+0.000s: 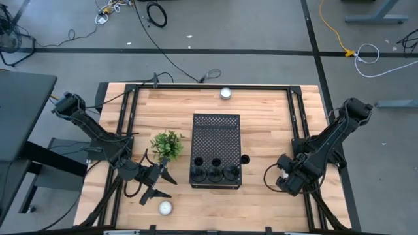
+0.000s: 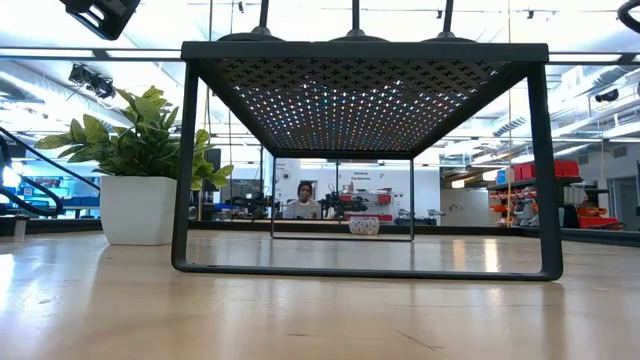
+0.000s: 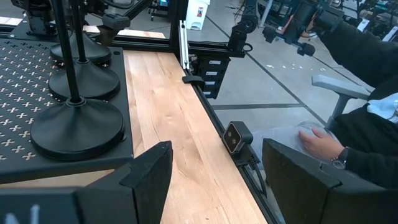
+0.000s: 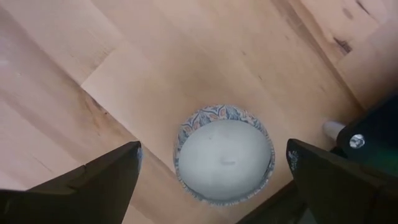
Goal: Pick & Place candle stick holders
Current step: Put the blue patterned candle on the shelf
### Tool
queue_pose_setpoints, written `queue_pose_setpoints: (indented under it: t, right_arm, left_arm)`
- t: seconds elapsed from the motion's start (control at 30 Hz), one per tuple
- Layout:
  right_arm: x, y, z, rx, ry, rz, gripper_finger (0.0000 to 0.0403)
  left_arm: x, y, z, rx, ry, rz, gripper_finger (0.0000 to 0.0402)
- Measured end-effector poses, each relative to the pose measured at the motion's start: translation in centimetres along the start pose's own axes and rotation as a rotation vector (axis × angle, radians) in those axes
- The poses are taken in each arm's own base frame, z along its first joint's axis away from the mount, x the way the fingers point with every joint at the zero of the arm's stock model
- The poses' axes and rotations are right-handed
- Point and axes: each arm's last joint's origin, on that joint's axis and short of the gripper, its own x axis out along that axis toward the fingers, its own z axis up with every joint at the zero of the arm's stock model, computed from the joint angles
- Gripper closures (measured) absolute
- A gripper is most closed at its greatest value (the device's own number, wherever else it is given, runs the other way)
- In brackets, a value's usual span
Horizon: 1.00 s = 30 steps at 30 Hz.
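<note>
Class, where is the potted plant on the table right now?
In the high view the potted plant stands on the table's left half, just left of the black perforated box and close beside the left tool.

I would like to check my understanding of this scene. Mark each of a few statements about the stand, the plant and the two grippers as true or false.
1. Three candle stick holders stand on top of the black perforated stand. True.
2. The left gripper is holding a candle stick holder. False: it is open and empty, on the plant's side of the stand.
3. The potted plant stands on the table on the left arm's side of the stand. True.
4. The right gripper is shut on a candle stick holder. False: it is open, over a white candle that lies on the table.
5. The plant stands on top of the stand. False: it is on the table beside it.
</note>
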Motion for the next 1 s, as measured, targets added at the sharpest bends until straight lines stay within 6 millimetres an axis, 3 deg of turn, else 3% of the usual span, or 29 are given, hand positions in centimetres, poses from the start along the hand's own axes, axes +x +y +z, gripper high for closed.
queue_pose_setpoints:
  t: [0.4, 0.83, 1.0]
  right_arm:
    - [1.1, 0.4, -0.2, -0.003, 0.04, -0.078, 0.0005]
    - [1.2, 0.9, -0.3, 0.003, 0.0, -0.032, 0.0005]
    - [2.8, 0.4, -0.5, 0.022, 0.04, -0.002, 0.0005]
  left_arm:
    - [0.0, 0.0, 0.0, 0.0, 0.0, 0.0, 0.0154]
    - [0.0, 0.0, 0.0, 0.0, 0.0, 0.0, 0.0154]
    - [0.0, 0.0, 0.0, 0.0, 0.0, 0.0, 0.0154]
